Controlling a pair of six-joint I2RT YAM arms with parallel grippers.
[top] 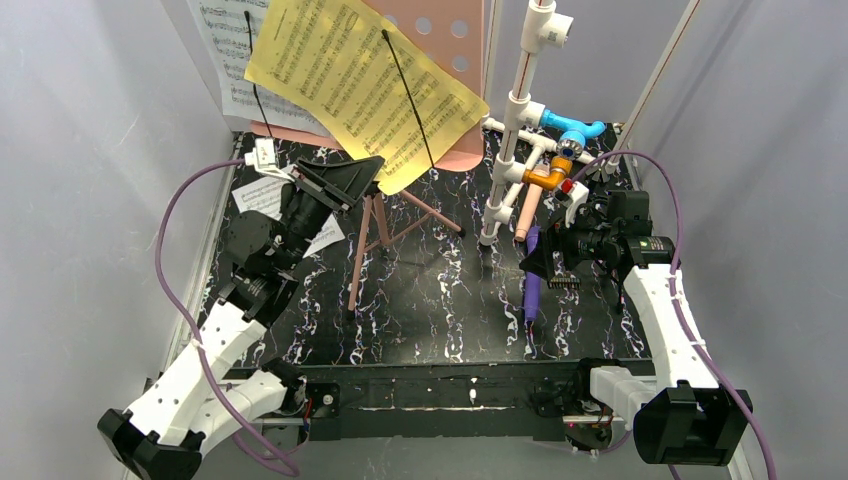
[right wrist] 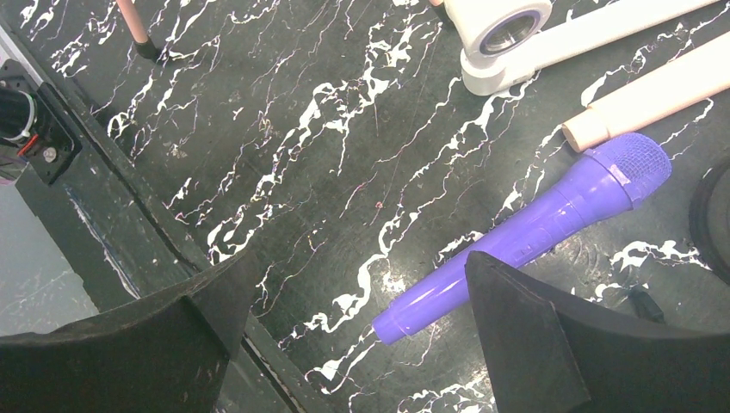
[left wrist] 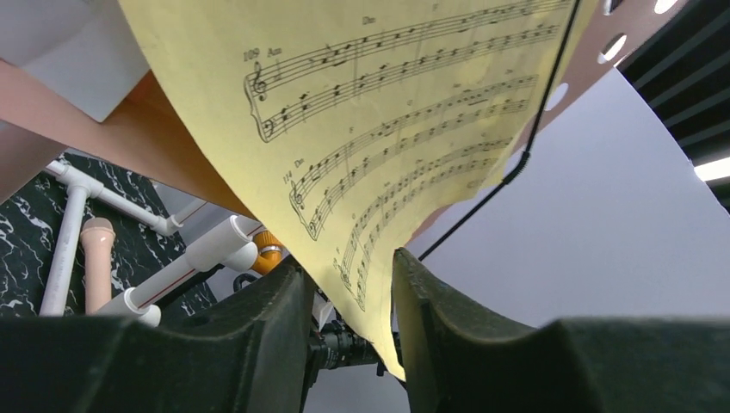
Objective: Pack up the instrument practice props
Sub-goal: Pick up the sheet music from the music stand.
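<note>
Pink perforated music stand [top: 441, 42] upright, yellow music page [top: 360, 85] tilted across its front, purple microphone [top: 532, 285] lying flat right of it.

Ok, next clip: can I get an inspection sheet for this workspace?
Surface: black marbled table.
Job's things: yellow page and white page on pink stand; purple mic and beige mic lying on the table.
Clutter: white pipe frame.
Grippers: left gripper jaws astride the yellow page's corner, not pinched; right gripper open over the purple mic.
Cables: purple cable looping off each arm.
Surroundings: grey walls.
</note>
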